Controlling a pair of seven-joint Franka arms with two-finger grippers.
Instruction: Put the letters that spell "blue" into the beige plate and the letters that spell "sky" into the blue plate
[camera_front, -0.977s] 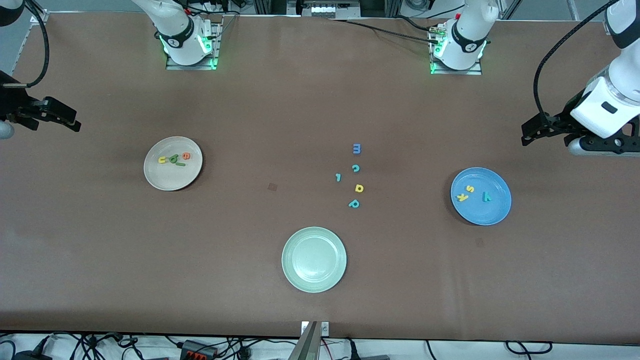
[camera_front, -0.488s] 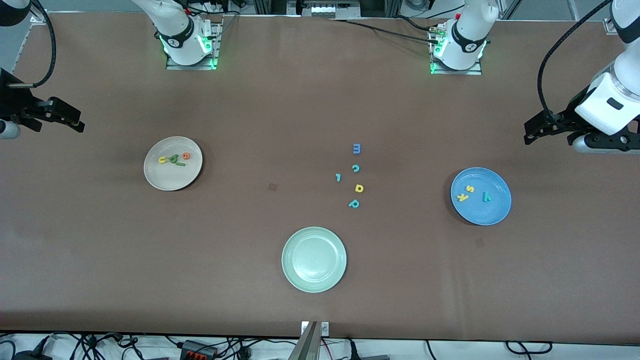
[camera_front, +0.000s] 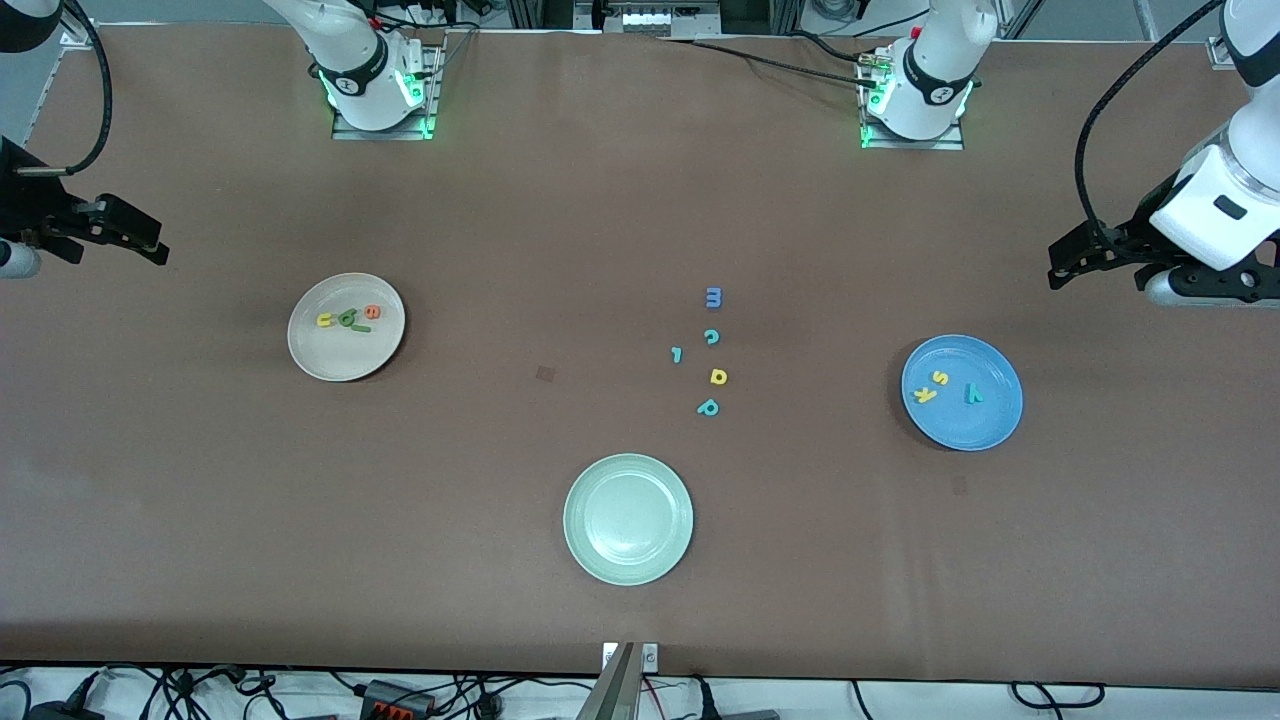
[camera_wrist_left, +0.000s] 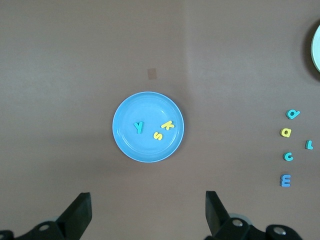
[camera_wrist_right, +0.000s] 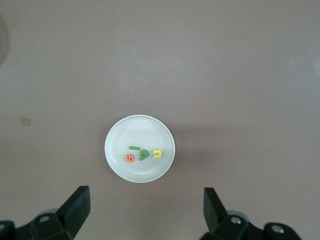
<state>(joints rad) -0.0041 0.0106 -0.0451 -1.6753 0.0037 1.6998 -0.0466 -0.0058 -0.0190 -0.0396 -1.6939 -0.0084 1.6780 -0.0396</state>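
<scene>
Held both arms nearly still over the last second; left every letter and plate in place. Found the left claw (camera_front: 1062, 268) in the air over bare desk (camera_front: 500, 200) at the left arm's end, fingers (camera_wrist_left: 80, 212) spread wide and pinching nothing. Found the right claw (camera_front: 150, 245) likewise over bare desk at the right arm's end, fingers (camera_wrist_right: 77, 205) spread and empty.

Saw in the beige plate (camera_front: 310, 355) the yellow u (camera_front: 325, 320), green b (camera_front: 346, 318), dark-green l (camera_front: 360, 328) and orange e (camera_front: 372, 312). Saw in the blue plate (camera_front: 985, 425) the yellow s (camera_front: 938, 377), yellow k (camera_front: 927, 395) and teal y (camera_front: 972, 394). Noted loose mid-desk between those plates: blue m (camera_front: 713, 297), teal c (camera_front: 711, 337), small teal piece (camera_front: 677, 354), yellow d (camera_front: 718, 377), teal p (camera_front: 708, 407). Noted the pale green plate (camera_front: 628, 520) nearer the front camera, with nothing in it.
</scene>
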